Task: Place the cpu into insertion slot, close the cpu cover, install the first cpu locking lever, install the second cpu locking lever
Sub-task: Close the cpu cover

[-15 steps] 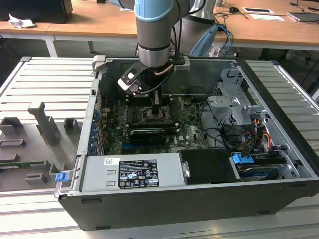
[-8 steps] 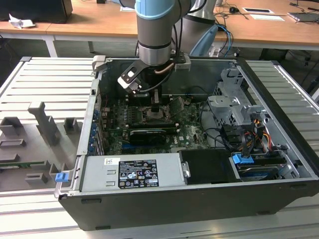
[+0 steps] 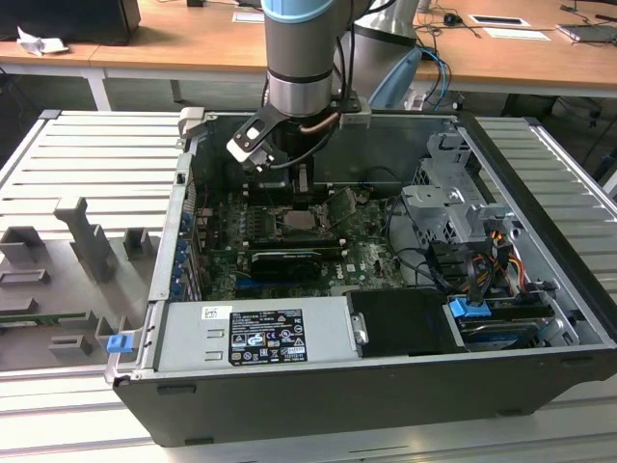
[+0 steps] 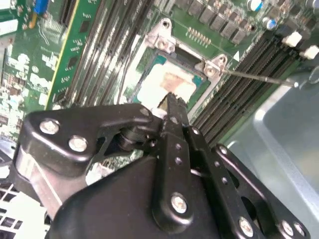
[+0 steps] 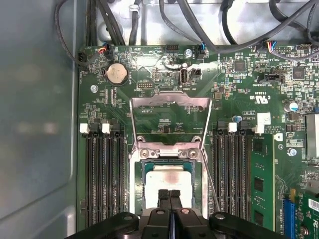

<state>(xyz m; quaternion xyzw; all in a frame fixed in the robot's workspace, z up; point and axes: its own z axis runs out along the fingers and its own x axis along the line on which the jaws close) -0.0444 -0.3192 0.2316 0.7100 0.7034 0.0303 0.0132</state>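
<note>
The cpu, a silver-grey square with a smeared top, lies flat in the insertion slot on the green board. My gripper hangs just over the cpu's near edge, its two black fingers pressed together and holding nothing. In the second wrist view the gripper points at the cpu. The cpu cover is swung open and stands tilted up beyond the slot. A thin wire lever sticks out from a slot corner. In the exterior view the gripper is inside the case above the cpu.
Black memory slots flank the socket on both sides. The case wall rises close by, and cables cross above the board. A power supply and a drive cage fill the case. Grey fixtures stand at the exterior view's left.
</note>
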